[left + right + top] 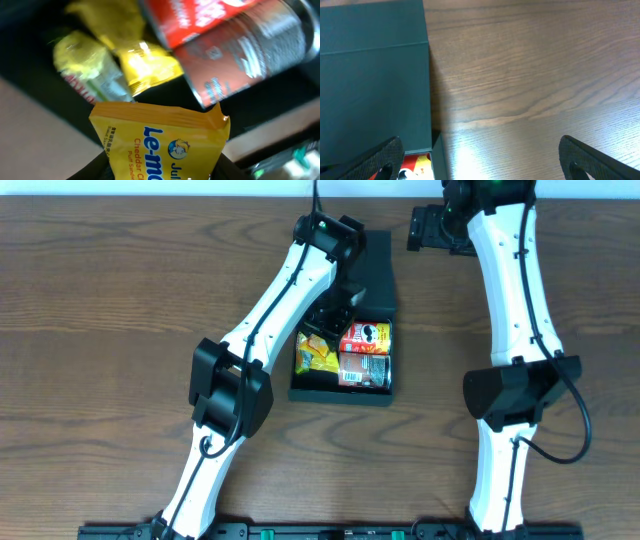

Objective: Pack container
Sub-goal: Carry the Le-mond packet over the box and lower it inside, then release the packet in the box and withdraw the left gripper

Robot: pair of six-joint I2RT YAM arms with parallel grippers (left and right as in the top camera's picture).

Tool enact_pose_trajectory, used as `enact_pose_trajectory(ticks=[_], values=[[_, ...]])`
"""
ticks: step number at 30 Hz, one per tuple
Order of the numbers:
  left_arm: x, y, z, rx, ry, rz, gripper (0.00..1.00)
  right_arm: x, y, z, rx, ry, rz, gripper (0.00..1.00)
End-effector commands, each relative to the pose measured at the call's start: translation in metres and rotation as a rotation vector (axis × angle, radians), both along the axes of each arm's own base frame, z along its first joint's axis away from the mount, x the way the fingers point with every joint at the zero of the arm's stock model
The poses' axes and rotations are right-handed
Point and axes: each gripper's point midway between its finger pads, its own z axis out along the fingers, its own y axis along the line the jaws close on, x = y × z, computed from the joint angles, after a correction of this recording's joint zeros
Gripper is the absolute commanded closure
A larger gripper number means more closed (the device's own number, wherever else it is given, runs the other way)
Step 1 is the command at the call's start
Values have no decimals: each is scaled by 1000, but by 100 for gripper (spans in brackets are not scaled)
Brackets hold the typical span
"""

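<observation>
The dark teal-black container [340, 395] sits open mid-table, its flap lid [376, 272] lying flat behind it. Inside lie two red snack cans [365, 352] on the right and yellow packets [316, 356] on the left. My left gripper [332, 314] hovers over the container's back part, shut on a yellow cheddar puff sandwich packet [160, 142]. Below it, the left wrist view shows a red can [235, 45] and yellow packets [142, 65]. My right gripper [436, 227] is wide open and empty over bare table to the right of the lid [370, 75].
The right wrist view shows wood tabletop [530, 80] beside the container's right wall [439, 155] and a corner of a red can [417, 165]. My left arm crosses the table diagonally from the front left to the container.
</observation>
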Motion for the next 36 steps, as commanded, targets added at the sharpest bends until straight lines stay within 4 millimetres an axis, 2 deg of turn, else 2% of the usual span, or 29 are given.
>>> enact_pose_trajectory(ticks=[1,7,12,17,23,29,36], values=[[-25,6,12,-44,73,-167,56,-1,-4,6,-17,-9,5,1],[-34,33,-10,54,135,-242,57,-7,-5,4,-25,16,4,1],[-48,44,-24,71,216,-270,55,-8,-5,3,-26,21,5,1],[-63,35,-28,-41,281,-379,55,-7,-6,3,-28,19,3,1],[-64,35,-29,-72,284,-457,54,-6,-5,4,-27,13,3,1],[-70,23,-25,-195,294,-539,53,-6,-5,4,-27,13,3,1],[-73,16,-23,-247,300,-545,44,-6,-5,4,-27,13,3,1]])
